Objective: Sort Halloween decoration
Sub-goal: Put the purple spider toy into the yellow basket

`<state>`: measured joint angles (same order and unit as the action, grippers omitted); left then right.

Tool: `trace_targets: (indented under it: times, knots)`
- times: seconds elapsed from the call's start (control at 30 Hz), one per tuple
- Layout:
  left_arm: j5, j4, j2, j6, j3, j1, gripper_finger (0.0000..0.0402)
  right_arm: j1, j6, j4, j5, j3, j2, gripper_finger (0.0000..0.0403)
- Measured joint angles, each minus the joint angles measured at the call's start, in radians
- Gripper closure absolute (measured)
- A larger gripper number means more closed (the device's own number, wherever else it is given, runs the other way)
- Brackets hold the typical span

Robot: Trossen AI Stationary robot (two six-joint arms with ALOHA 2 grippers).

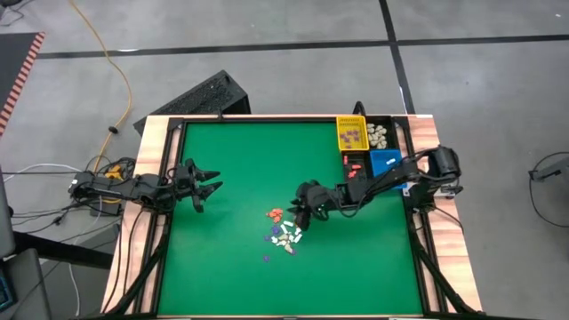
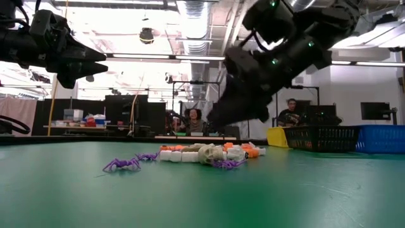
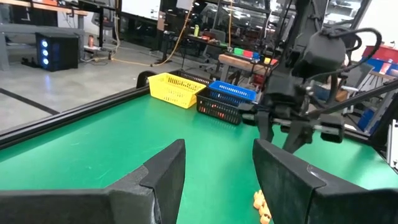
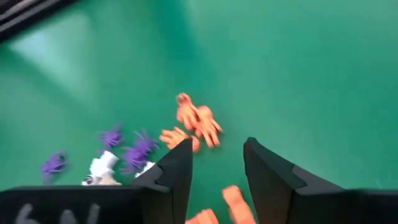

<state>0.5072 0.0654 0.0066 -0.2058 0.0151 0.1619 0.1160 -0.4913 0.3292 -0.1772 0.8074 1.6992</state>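
Right gripper [image 1: 300, 216] stretched low over the trinkets [image 1: 284, 233], fingers parted, empty (left gripper [image 1: 212, 184] wide, aside).

Small mixed-colour trinkets [image 1: 283, 233] heaped mid-table

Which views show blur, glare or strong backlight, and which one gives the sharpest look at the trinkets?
Right wrist view: motion-blurred, orange trinkets smeared beyond the right pincer. Low view: bright ceiling lights backlight the arms into silhouettes, yet the trinket pile is sharpest here. High view: evenly lit, pile tiny. Left wrist view: right arm soft, bins clear.
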Motion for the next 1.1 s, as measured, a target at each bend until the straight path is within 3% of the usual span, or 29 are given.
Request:
trace_targets:
  times: [0.37,0.53,0.73,0.87,1.1]
  knots:
    - [-0.001,0.000,0.000,0.000,0.000,0.000,0.0223,0.092,0.354,0.005,0.055,0.161,0.089,0.0238]
    - [-0.002,0.000,0.000,0.000,0.000,0.000,0.0223,0.093,0.374,-0.140,0.070,0.268,0.156,0.0239]
    - [-0.002,0.000,0.000,0.000,0.000,0.000,0.0223,0.091,0.435,-0.152,0.187,0.365,0.232,0.0241]
    - [-0.002,0.000,0.000,0.000,0.000,0.000,0.0223,0.080,0.440,-0.167,0.273,0.389,0.258,0.0241]
    - [-0.001,0.000,0.000,0.000,0.000,0.000,0.0223,0.058,0.492,-0.142,0.328,0.393,0.255,0.0241]
